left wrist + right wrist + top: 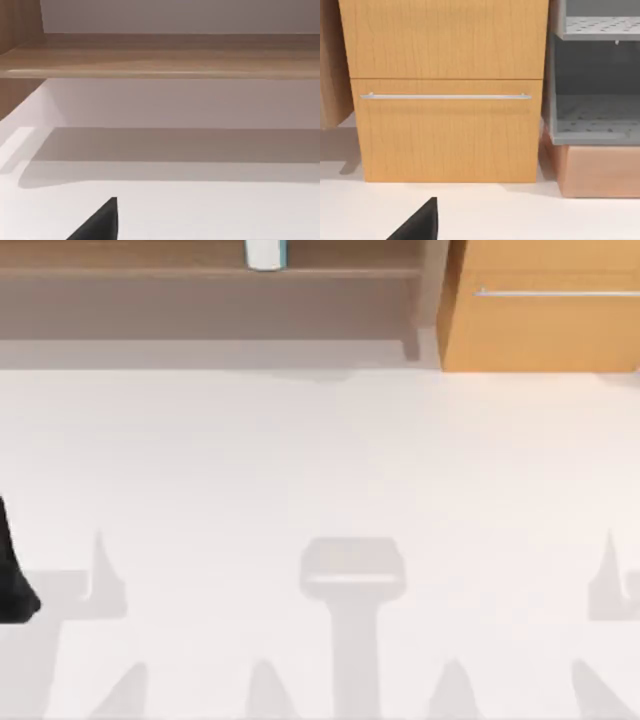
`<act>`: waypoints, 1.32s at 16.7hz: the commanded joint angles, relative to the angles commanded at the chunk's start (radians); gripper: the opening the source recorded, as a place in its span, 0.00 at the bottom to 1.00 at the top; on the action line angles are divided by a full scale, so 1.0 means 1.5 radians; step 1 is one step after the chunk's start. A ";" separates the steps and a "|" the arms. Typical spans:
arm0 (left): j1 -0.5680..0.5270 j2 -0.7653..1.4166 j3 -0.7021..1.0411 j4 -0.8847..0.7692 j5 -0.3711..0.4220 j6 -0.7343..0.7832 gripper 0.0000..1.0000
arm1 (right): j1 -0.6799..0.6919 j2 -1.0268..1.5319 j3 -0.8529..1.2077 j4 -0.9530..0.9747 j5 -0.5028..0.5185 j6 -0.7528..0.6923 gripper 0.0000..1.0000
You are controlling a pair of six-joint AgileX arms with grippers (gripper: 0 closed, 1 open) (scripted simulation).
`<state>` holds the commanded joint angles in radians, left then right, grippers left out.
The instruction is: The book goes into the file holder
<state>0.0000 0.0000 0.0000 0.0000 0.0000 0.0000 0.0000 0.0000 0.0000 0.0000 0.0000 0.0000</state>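
— What lies nearest you?

— A dark fingertip of my left gripper, low in my left wrist view over the bare white table. My right wrist view has the same kind of black wedge from my right gripper. From one tip each, I cannot tell whether either pincer is open or closed.

— And from above?

— My left arm is a dark shape at the table's left edge.

— Where is the book?

— The book stands on the wooden shelf at the far side of the table, left of the orange-brown cabinet and apart from it. It is upright, its long axis vertical, white with a light-blue edge on its right side. Its top is cut off by the frame.

— Do the wrist views add anything?

— My left wrist view looks under that shelf board to the shadowed wall behind; the book is not in it. My right wrist view faces the cabinet front, with its slim metal handle, and just beside it a grey perforated file holder sitting on a light wooden box, which the top view does not include.
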 joint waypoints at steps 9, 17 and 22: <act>0.000 0.000 0.000 0.000 0.000 0.000 1.00 | 0.094 0.176 0.142 0.023 0.076 -0.014 1.00; 0.000 0.000 0.000 0.000 0.000 0.000 1.00 | 0.287 0.644 0.510 0.092 0.258 -0.036 1.00; 0.000 0.000 0.000 0.000 0.000 0.000 1.00 | 0.396 0.964 0.769 0.152 0.369 -0.042 1.00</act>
<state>0.0000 0.0000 0.0000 0.0000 0.0000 0.0000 0.5935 1.4456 1.1536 0.2276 0.5539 -0.0637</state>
